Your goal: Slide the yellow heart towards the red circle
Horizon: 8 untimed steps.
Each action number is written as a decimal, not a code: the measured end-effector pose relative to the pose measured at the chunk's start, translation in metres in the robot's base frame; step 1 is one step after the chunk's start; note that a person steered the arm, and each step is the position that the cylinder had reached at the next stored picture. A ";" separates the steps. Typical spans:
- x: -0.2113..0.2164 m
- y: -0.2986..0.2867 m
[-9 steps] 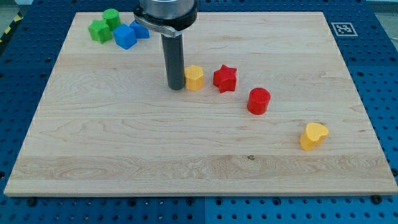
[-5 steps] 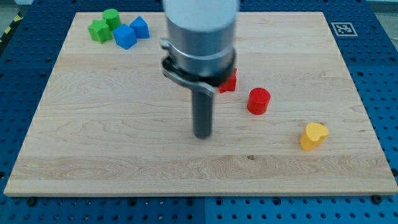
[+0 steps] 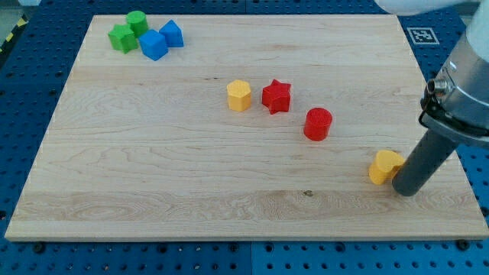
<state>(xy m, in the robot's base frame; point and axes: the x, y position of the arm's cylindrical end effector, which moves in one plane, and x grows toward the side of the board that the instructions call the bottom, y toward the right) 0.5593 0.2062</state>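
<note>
The yellow heart point(image 3: 383, 166) lies near the board's lower right. My tip point(image 3: 407, 190) stands right beside it, on its right and slightly below, touching or nearly touching it. The red circle point(image 3: 318, 124) sits up and to the left of the heart, with a gap of bare board between them. The rod leans up to the right into the arm's grey body point(image 3: 466, 84).
A red star point(image 3: 276, 96) and a yellow hexagon block point(image 3: 239, 95) lie left of the red circle. Two green blocks point(image 3: 127, 31) and two blue blocks point(image 3: 159, 40) cluster at the top left. The wooden board's point(image 3: 153, 176) right edge is close to my tip.
My tip has moved from beside the yellow hexagon, across the board's middle, to the right side of the yellow heart. No block has visibly moved.
</note>
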 end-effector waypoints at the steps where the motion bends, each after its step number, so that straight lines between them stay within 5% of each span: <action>1: -0.002 0.000; 8: -0.025 0.010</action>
<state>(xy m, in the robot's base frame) 0.5342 0.2163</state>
